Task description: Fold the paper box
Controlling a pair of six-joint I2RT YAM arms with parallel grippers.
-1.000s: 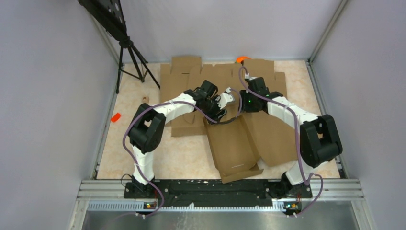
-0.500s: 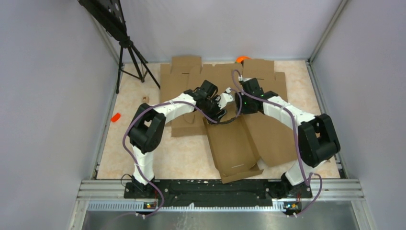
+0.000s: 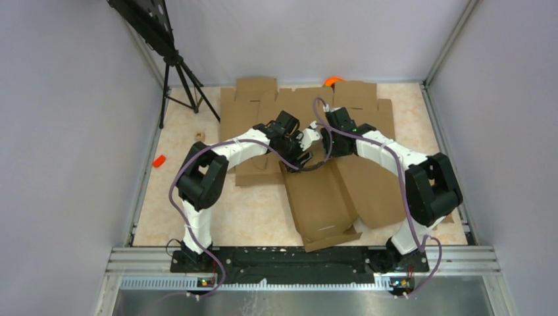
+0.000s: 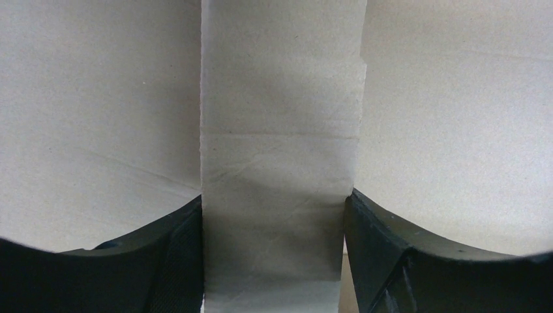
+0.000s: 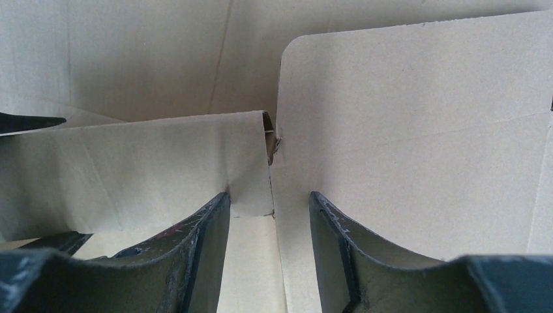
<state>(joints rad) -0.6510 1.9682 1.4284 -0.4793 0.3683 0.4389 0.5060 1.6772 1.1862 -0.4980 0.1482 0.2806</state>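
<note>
The paper box [image 3: 322, 197] lies in the middle of the table, a brown cardboard piece with a raised wall at its near end. Both grippers meet at its far end. My left gripper [image 3: 308, 140] is open around a cardboard strip of the box [image 4: 277, 163], which fills the gap between its fingers [image 4: 179, 248]. My right gripper [image 3: 326, 139] is open just to the right of it. In the right wrist view, its gap [image 5: 269, 194] sits at the end of an upright box wall [image 5: 150, 163], beside a rounded flap [image 5: 404, 130]. It holds nothing.
Wide flat cardboard blanks lie under and behind the box [image 3: 250, 112] and to its right [image 3: 375, 184]. An orange object [image 3: 332, 81] sits at the back edge. A black tripod [image 3: 177, 72] stands at the back left. A small orange piece [image 3: 158, 160] lies at the left.
My right arm has turned its gripper a little, close to the left gripper at the box's far end. The left arm and the box have stayed put.
</note>
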